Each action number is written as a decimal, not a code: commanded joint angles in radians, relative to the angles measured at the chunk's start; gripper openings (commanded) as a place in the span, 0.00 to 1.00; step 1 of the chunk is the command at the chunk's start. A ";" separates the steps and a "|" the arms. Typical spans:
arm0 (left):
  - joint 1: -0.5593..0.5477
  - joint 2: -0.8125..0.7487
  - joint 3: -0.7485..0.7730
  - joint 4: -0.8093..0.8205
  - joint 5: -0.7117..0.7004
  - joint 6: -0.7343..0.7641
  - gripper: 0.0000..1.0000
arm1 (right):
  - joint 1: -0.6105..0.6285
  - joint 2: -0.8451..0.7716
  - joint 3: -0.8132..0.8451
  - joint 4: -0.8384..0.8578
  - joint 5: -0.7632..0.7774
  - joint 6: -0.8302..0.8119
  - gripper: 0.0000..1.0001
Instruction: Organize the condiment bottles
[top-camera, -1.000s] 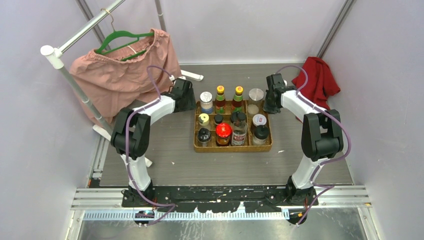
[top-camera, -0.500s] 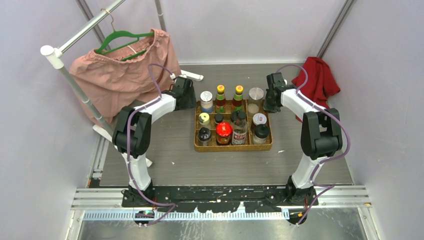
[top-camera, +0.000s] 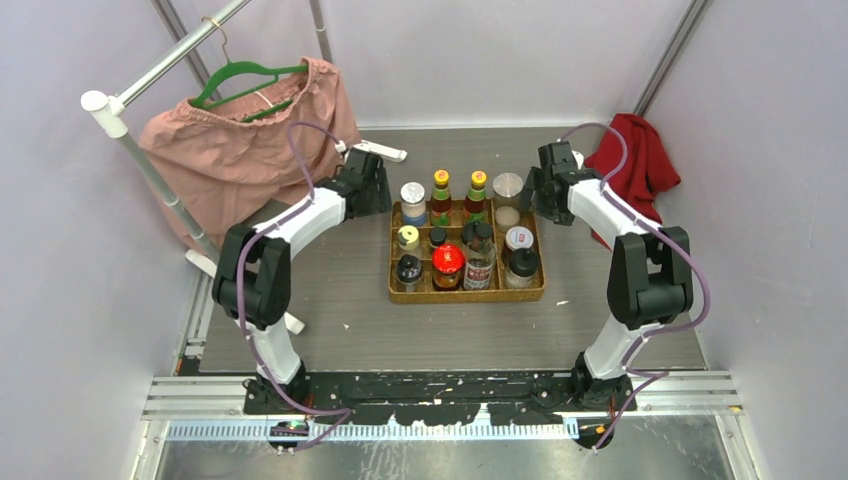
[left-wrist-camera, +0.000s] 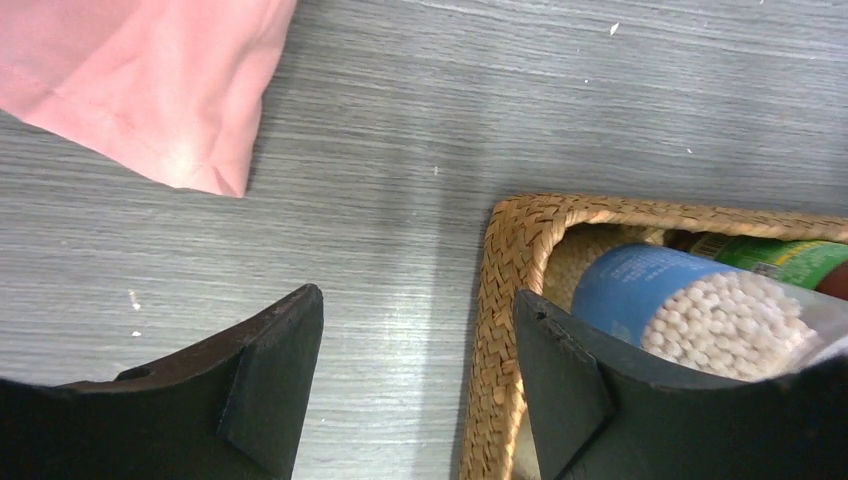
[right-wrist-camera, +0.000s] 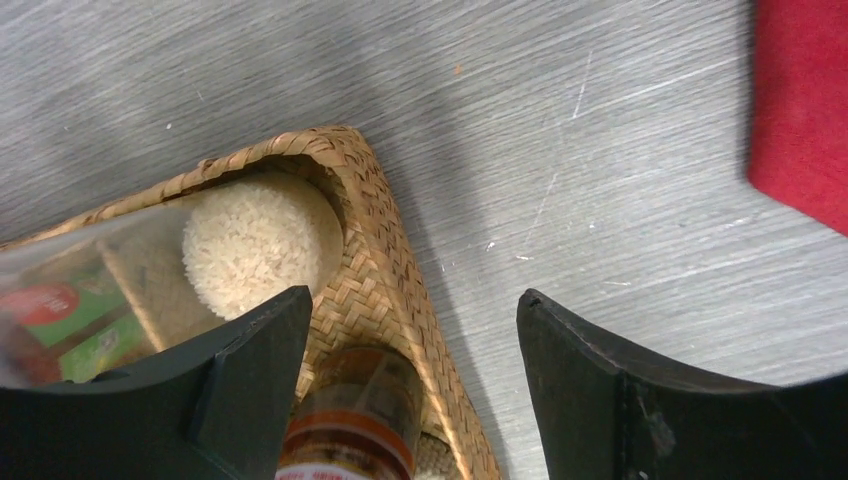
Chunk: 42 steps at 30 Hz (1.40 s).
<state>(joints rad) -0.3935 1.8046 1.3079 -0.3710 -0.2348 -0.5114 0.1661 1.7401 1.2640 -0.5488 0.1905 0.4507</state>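
The condiment bottles stand in a tan woven tray (top-camera: 465, 296). In its back row are a blue-labelled jar of white pellets (top-camera: 412, 200) (left-wrist-camera: 690, 300), two yellow-capped bottles (top-camera: 440, 182), and a silver-lidded shaker of rice (top-camera: 508, 188) (right-wrist-camera: 255, 235). A red-lidded jar (top-camera: 447, 260) and black-capped bottles stand in front. My left gripper (top-camera: 385, 198) (left-wrist-camera: 415, 300) is open astride the tray's far left wall (left-wrist-camera: 505, 260). My right gripper (top-camera: 535, 198) (right-wrist-camera: 412, 295) is open astride the far right wall (right-wrist-camera: 385, 260), above an orange-labelled jar (right-wrist-camera: 350, 410).
A pink garment (top-camera: 245, 140) (left-wrist-camera: 150, 80) hangs on a green hanger from a white rack at the back left, and the rack's foot (top-camera: 378, 151) lies behind my left gripper. A red cloth (top-camera: 635, 160) (right-wrist-camera: 800, 100) lies at the back right.
The right gripper's jaws have opened at the tray's far right corner. The left jaws have spread a little wider. Both wrists have shifted slightly toward the back.
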 joint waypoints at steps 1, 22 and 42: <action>0.007 -0.101 0.062 -0.088 -0.034 0.032 0.71 | 0.001 -0.121 0.043 -0.039 0.052 -0.006 0.81; -0.254 -0.823 -0.199 -0.204 0.163 0.162 0.96 | 0.015 -0.761 -0.097 -0.332 -0.250 -0.075 0.99; -0.265 -0.905 -0.263 -0.223 0.150 0.148 1.00 | 0.016 -0.838 -0.162 -0.234 -0.325 -0.043 0.99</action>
<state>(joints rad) -0.6590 0.8921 0.9977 -0.5995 -0.0780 -0.3820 0.1776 0.9119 1.0863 -0.8215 -0.1253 0.4103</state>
